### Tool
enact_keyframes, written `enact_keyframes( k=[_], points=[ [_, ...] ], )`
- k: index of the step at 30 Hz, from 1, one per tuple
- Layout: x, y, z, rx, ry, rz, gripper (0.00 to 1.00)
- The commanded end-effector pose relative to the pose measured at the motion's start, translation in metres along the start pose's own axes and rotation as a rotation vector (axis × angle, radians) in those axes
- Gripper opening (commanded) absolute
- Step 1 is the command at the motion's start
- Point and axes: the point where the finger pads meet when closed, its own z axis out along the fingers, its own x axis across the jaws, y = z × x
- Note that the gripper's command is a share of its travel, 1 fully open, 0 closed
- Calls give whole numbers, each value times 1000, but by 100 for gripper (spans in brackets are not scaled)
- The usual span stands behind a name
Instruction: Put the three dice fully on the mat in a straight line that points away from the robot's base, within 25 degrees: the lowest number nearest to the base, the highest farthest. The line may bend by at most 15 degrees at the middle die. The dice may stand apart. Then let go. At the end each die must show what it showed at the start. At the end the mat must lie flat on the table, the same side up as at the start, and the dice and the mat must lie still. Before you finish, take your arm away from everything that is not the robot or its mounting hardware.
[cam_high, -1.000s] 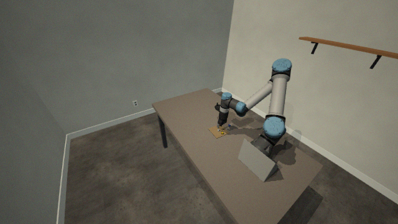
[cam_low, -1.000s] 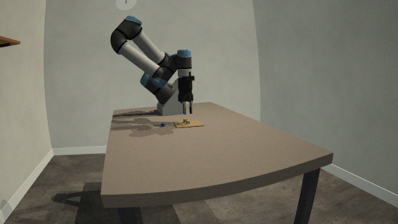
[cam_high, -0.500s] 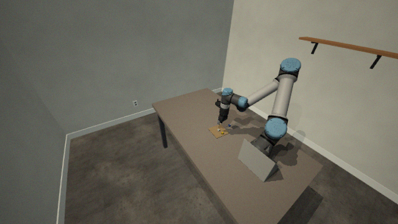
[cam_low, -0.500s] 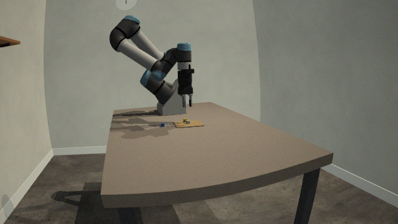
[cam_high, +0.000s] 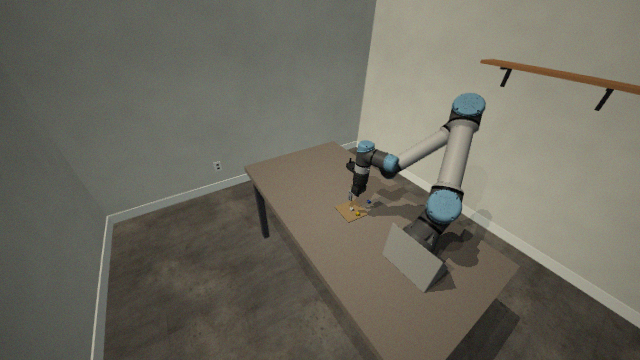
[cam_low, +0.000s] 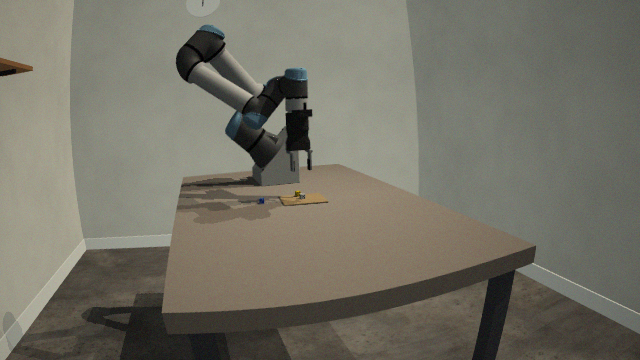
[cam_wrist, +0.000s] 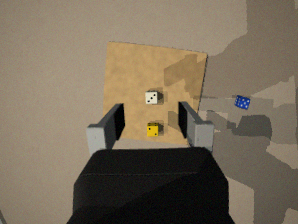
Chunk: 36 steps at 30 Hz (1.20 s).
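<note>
1. Hovering above the mat (cam_wrist: 154, 76), the gripper (cam_wrist: 153, 125) hangs with fingers spread wide, released and grasping nothing.
2. Seen from the wrist, the white die (cam_wrist: 152, 98) sits near the mat's middle, with the yellow die (cam_wrist: 153, 129) just beside it at 6 o'clock, apart.
3. Both lie on the tan mat, flat on the table (cam_low: 350, 240).
4. At 3 o'clock from the white die, off the mat's edge, the blue die (cam_wrist: 242, 102) rests on the bare table, in the arm's shadow.
</note>
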Motion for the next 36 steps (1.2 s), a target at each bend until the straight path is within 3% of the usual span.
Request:
enact_keyframes(
  k=[1,14,17,21,23,26,30,31,36],
  points=[
    [0,0,0,1,0,0,100],
    [6,-1,0,1,-2,10,100],
    [33,-2,4,2,-6,59,100],
    [91,3,12,3,-6,162,100],
    [91,3,12,3,-6,162,100],
    [125,10,17,2,1,223,100],
    [136,13,19,2,5,245,100],
    [136,13,19,2,5,245,64],
    [136,13,19,2,5,245,64]
  ],
)
